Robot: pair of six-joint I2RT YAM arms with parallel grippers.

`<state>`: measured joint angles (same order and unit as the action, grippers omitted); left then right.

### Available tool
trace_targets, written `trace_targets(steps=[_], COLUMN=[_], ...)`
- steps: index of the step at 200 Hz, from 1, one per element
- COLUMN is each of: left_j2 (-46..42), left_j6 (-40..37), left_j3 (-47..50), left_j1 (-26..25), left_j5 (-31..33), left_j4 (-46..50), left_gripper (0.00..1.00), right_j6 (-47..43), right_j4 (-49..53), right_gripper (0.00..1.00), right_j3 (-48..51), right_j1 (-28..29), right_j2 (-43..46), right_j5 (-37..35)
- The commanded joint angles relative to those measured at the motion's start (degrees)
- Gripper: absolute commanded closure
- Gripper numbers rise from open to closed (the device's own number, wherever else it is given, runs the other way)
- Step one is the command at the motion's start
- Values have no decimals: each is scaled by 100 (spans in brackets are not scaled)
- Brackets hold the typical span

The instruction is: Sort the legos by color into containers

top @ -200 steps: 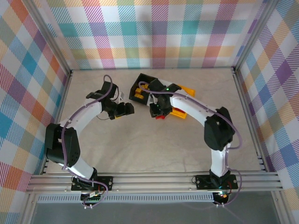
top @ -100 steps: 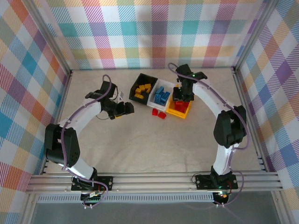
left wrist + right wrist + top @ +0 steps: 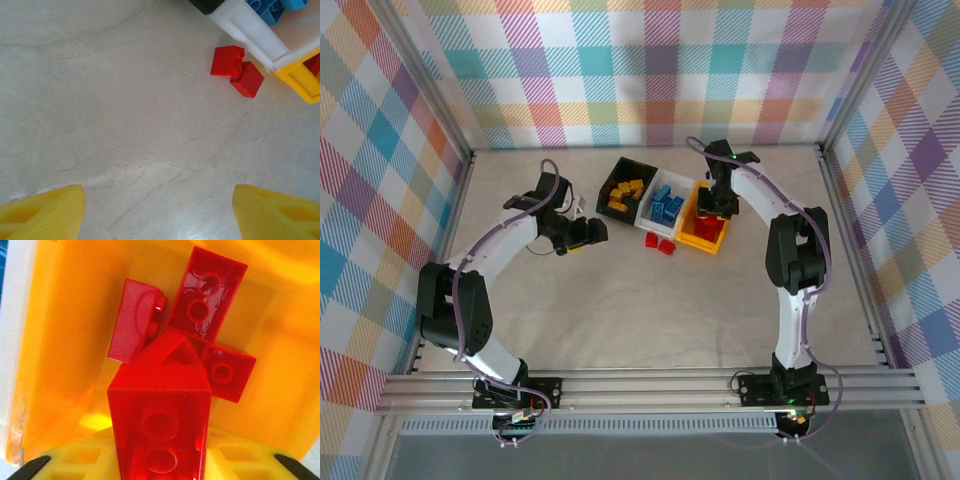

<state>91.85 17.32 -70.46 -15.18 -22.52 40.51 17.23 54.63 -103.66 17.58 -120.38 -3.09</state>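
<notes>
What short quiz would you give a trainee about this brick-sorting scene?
1. True or false: two red bricks lie on the table, outside every bin.
2. Which bin holds the blue bricks? A black; B white; C yellow.
3. Fill in: the gripped brick in the right tool hangs over the ___ bin.
Key: 1 true. 2 B, the white bin. 3 yellow, the yellow bin.
</notes>
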Motion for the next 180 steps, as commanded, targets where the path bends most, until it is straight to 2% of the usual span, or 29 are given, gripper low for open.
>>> trace_targets(steps=[1, 62, 101, 127, 180], left_j2=[96, 236, 378, 540, 1201], left_j6=[-5, -143, -532, -716, -1088], left_j3=[-199, -238, -382, -413, -821], left_j1=[-18, -278, -697, -1027, -1631], left_j5=[-69, -48, 179, 264, 380], left_j4=[176, 220, 374, 298, 173], left_gripper=[22, 22, 23, 23, 24], right_j6=[-106, -80, 166, 538, 1158], right_j4=[18, 2, -136, -319, -528], right_gripper=[62, 50, 47, 45, 42], right_j3=[-177, -133, 74, 638, 2557], right_j1=[-36, -37, -40, -26, 191], right_j2=[-76, 42, 706, 1529, 3173], right_j5=[142, 122, 325, 587, 756])
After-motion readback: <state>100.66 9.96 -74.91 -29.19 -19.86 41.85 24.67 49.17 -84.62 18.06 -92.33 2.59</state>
